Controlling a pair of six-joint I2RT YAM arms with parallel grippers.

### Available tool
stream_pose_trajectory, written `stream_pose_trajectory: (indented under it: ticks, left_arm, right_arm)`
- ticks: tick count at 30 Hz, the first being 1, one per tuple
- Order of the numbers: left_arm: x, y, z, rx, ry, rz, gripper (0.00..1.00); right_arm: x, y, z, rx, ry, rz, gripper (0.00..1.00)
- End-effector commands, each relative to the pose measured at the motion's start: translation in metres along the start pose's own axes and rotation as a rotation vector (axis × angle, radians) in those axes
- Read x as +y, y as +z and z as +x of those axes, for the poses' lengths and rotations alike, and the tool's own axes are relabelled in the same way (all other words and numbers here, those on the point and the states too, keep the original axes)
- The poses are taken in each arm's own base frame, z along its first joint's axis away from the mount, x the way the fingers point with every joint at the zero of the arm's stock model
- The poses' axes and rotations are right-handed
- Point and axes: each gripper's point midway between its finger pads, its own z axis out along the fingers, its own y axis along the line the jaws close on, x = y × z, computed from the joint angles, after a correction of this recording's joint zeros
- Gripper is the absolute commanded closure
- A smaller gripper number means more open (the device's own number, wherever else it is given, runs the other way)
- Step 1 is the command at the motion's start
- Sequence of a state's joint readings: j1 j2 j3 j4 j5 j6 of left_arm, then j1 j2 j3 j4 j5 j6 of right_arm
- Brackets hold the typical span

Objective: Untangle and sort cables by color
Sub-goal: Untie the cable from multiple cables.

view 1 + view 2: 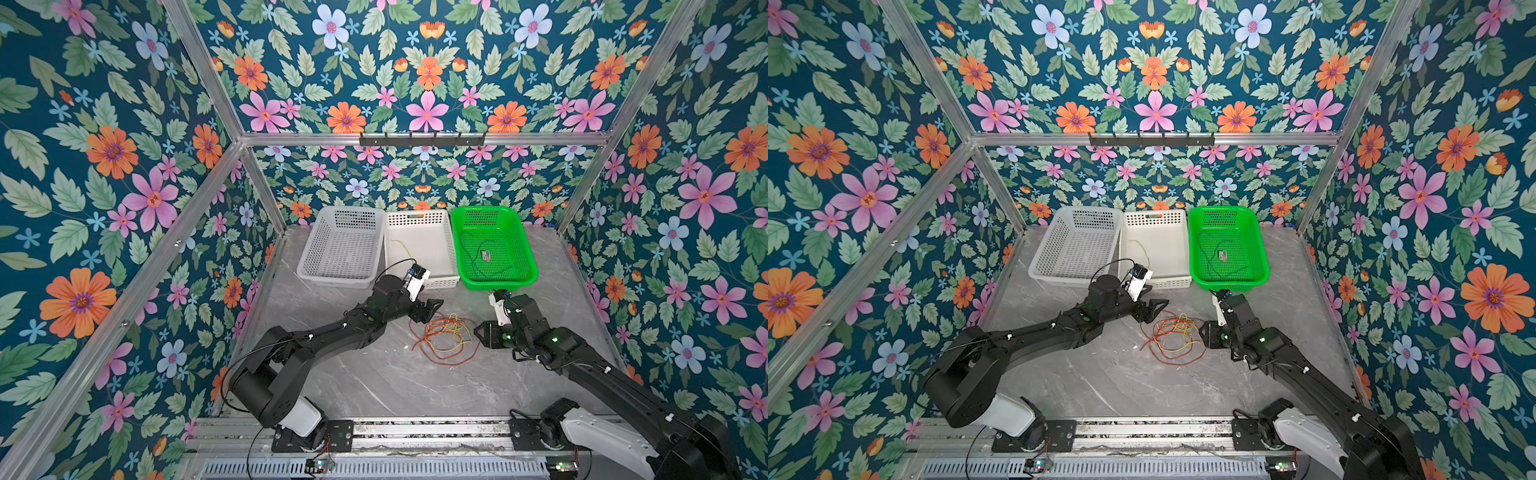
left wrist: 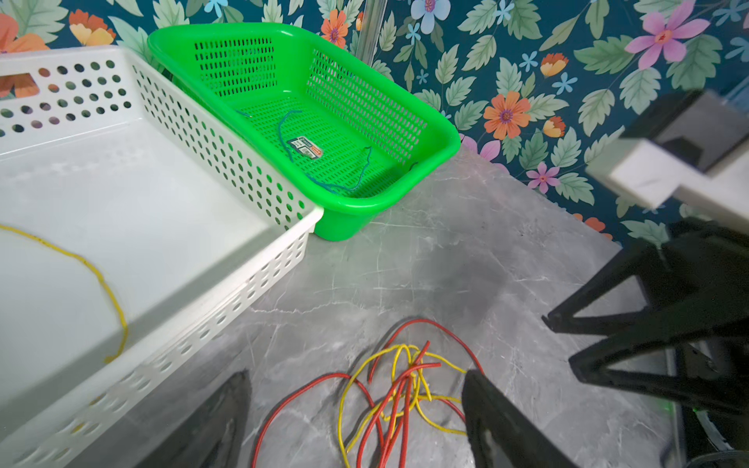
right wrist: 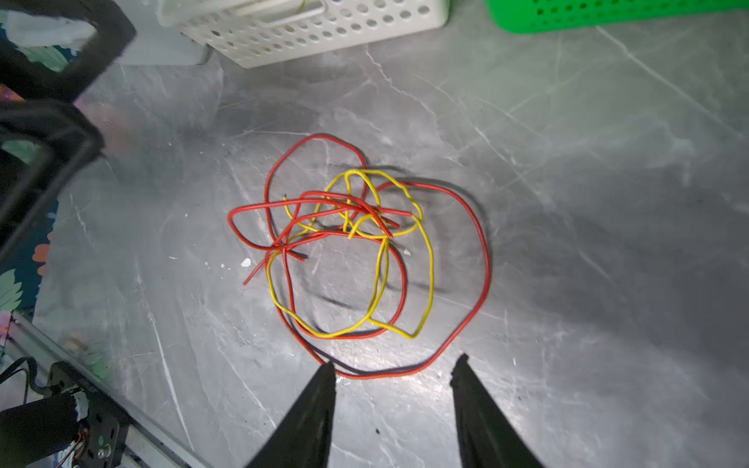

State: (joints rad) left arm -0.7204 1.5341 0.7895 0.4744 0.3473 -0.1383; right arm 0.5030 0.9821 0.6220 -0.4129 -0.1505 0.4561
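While yellow cable (image 2: 106, 288) sits in white basket (image 2: 210, 146) and teal cable (image 2: 336, 189) in green basket (image 2: 389, 198), red-yellow tangle (image 3: 348, 227) is unsorted | left gripper (image 2: 356, 372) wide open, empty | right gripper (image 3: 396, 360) half-open, empty

The place is a laboratory-type robot test cell, not a living space. Indicators: a frame of silver aluminium extrusion bars (image 1: 291, 139) lined with flat floral-printed wall panels (image 1: 428, 83); a grey marble-pattern tabletop (image 1: 374, 382); a black jointed left robot arm (image 1: 332, 328) and a black jointed right robot arm (image 1: 582, 357) bolted to a slotted aluminium base rail (image 1: 415, 430).
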Motion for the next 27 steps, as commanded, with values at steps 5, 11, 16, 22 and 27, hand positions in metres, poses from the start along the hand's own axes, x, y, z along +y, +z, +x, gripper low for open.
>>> stream_pose_trajectory:
  ticks: [5, 11, 16, 22, 27]
  left_arm:
    - [-0.005, 0.004, -0.009, -0.025, -0.005, 0.027, 0.16]
    - [-0.004, -0.002, -0.006, -0.024, -0.005, 0.012, 0.16]
    - [-0.002, -0.004, 0.002, -0.012, -0.003, 0.001, 0.16]
    - [-0.003, -0.006, 0.003, -0.016, -0.001, 0.004, 0.16]
    - [-0.002, -0.008, 0.005, -0.015, 0.006, -0.004, 0.16]
  right_arm:
    - [-0.008, 0.023, 0.015, 0.003, 0.193, -0.019, 0.56]
    - [-0.006, 0.030, 0.019, 0.016, 0.220, -0.040, 0.58]
    - [-0.004, 0.034, 0.019, 0.023, 0.238, -0.053, 0.59]
    - [-0.007, 0.045, 0.021, 0.041, 0.312, -0.042, 0.59]
    - [-0.007, 0.047, 0.017, 0.045, 0.343, -0.025, 0.56]
